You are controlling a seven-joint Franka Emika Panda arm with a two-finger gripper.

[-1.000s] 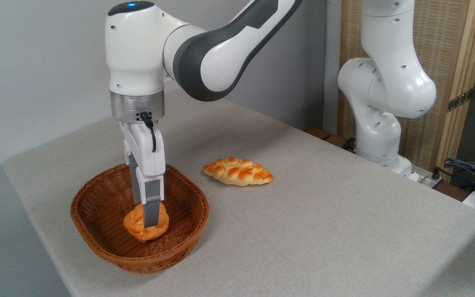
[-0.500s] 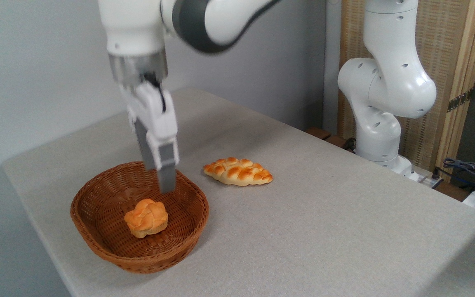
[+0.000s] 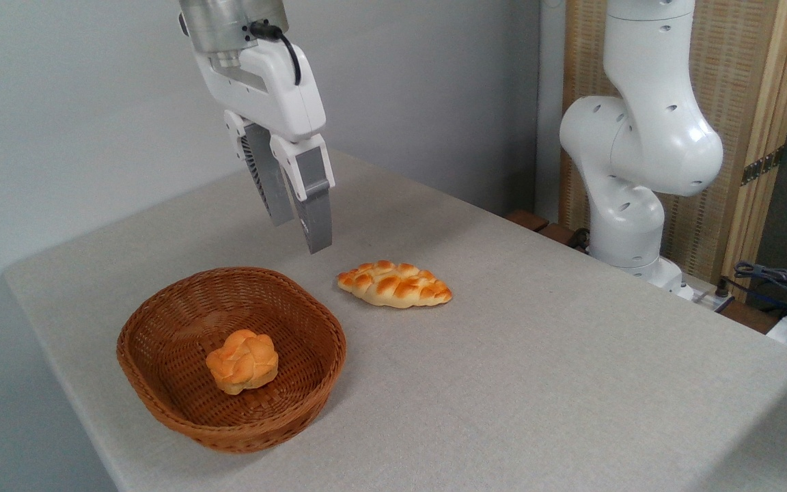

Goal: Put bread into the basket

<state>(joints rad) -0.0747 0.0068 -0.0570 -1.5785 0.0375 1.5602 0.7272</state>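
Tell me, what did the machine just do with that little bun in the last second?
It let go of the bun, which now lies alone in the basket. The gripper opened, rose out of the basket and swung up and to the right, empty. The basket, the braided loaf on the table and the bun's spot stayed as they were.

1. One knotted round bun (image 3: 242,361), lying in the basket, near left.
2. One woven basket (image 3: 161,383), near left on the table.
3. One braided oval loaf (image 3: 394,283), on the cloth just right of and beyond the basket.
4. One table (image 3: 537,383), grey-covered.
5. One gripper (image 3: 301,232), with two fingers spread apart, above the basket's far rim.
6. One white arm base (image 3: 632,171), far right.
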